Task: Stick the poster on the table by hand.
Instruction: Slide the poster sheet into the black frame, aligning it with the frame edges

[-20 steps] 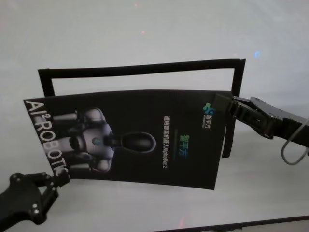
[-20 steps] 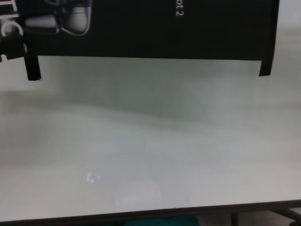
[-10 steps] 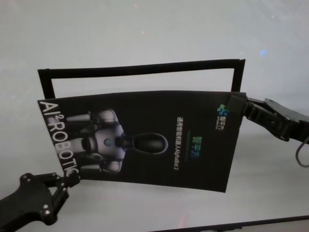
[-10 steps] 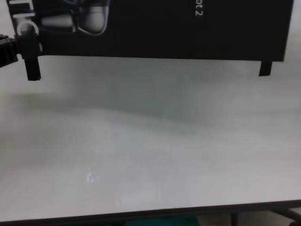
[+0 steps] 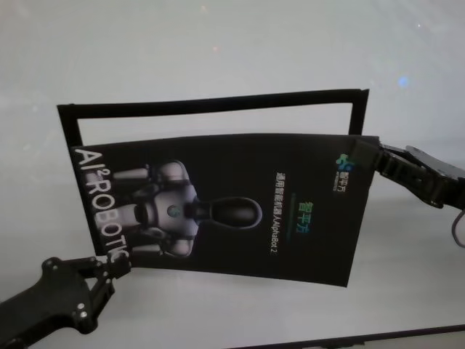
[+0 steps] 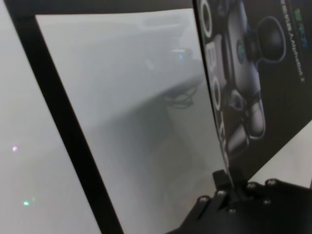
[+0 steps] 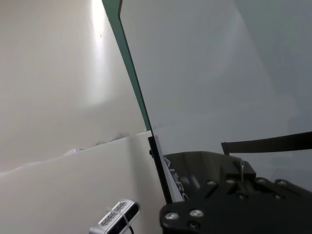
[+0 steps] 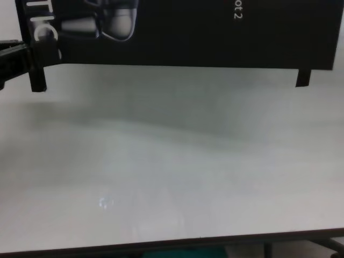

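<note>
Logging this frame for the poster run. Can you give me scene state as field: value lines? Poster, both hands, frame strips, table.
poster: poster held above the table, print side up, slightly bowed, not yet stuck down
left hand: left hand shut on the poster's near left corner, by the ROBOTIC lettering
right hand: right hand shut on the poster's far right corner, next to the small logo
frame strips: black strips form a three-sided outline lying on the table, partly covered by the poster
table: white table, dark near edge

Held by both grippers, the poster (image 5: 232,207) now sits farther right within the black strip frame (image 5: 218,104).
</note>
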